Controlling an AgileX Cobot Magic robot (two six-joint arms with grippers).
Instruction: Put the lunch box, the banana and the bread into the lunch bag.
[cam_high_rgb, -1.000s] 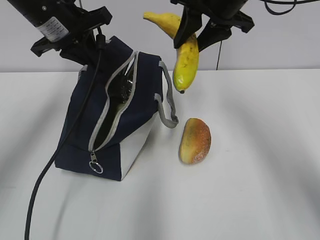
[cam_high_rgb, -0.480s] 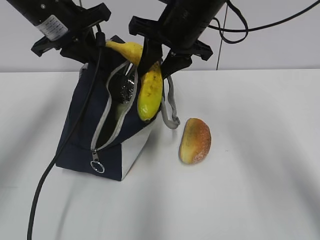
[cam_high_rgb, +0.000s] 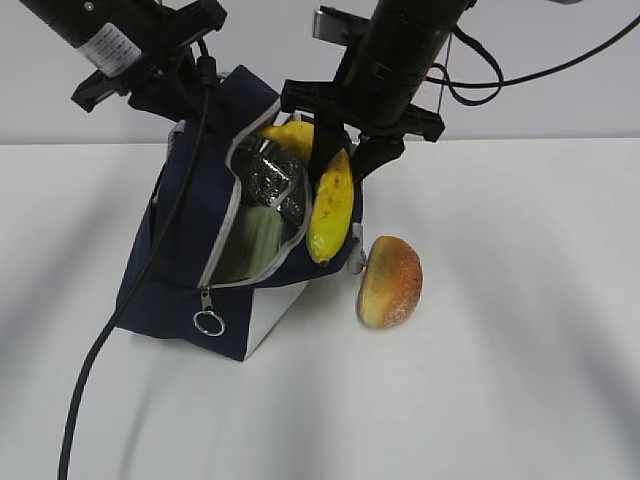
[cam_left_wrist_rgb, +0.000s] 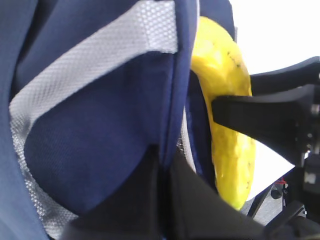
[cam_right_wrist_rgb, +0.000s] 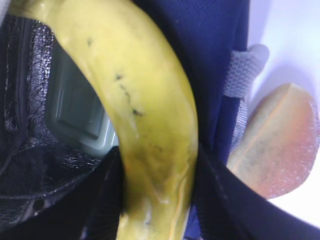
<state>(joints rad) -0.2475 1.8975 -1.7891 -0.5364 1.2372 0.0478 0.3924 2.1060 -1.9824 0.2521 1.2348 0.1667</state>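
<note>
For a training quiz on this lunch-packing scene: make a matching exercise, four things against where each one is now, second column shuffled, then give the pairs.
Things
1. banana
2. bread
3. lunch box
4. zipper ring pull

Places or states
A. lying on the table, right of the lunch bag
B. inside the bag, pale green lid showing through the opening
C. hanging at the low front end of the bag
D. clamped in the right tool, over the bag's open mouth

Pairs: 1-D, 2-A, 3-B, 4-C
</note>
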